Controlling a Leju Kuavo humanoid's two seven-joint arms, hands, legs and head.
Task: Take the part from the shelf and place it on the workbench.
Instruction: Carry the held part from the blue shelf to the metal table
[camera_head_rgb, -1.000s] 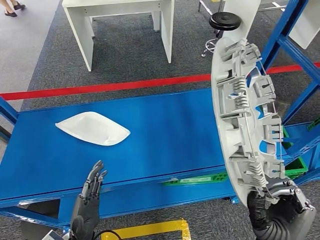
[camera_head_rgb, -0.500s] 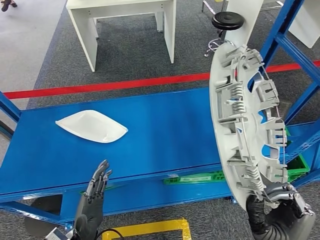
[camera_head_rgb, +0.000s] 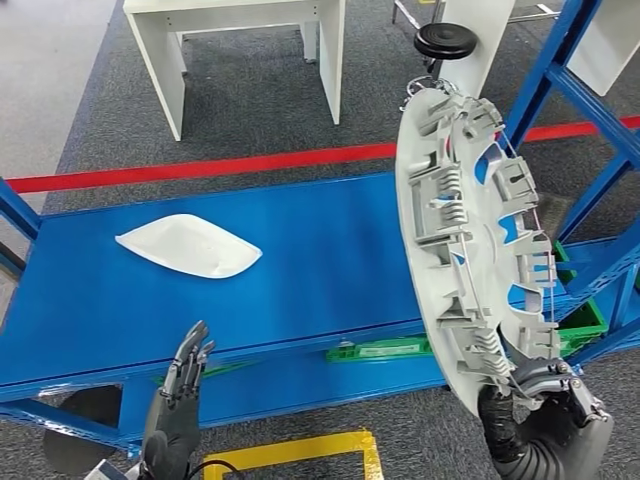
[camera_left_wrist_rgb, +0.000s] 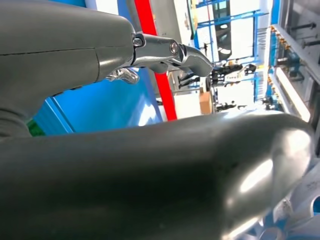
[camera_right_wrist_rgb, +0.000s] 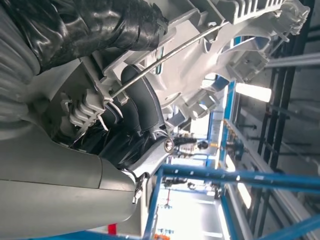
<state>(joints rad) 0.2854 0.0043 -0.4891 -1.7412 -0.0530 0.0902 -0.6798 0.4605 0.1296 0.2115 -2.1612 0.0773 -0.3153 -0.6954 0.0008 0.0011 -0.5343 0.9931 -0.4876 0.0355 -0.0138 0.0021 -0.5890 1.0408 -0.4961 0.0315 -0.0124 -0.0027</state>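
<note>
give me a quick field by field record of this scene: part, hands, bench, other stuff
part: large grey ribbed plastic disc, held on edge above the right end of the bench
right hand: grips the disc's lower rim
left hand: holds nothing, fingers apart, at the bench's near edge
bench: long blue top
on bench: white shell-shaped piece, lying flat toward the left
behind: red floor line, white table

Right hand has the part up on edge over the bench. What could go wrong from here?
1. The right hand grips the part only at its bottom rim, with the tall part tilted above; it may tip or slip.
2. Its ribs and thin wire could snag the fingers on release.
3. Lowered leftward, it could land on the white piece.
</note>
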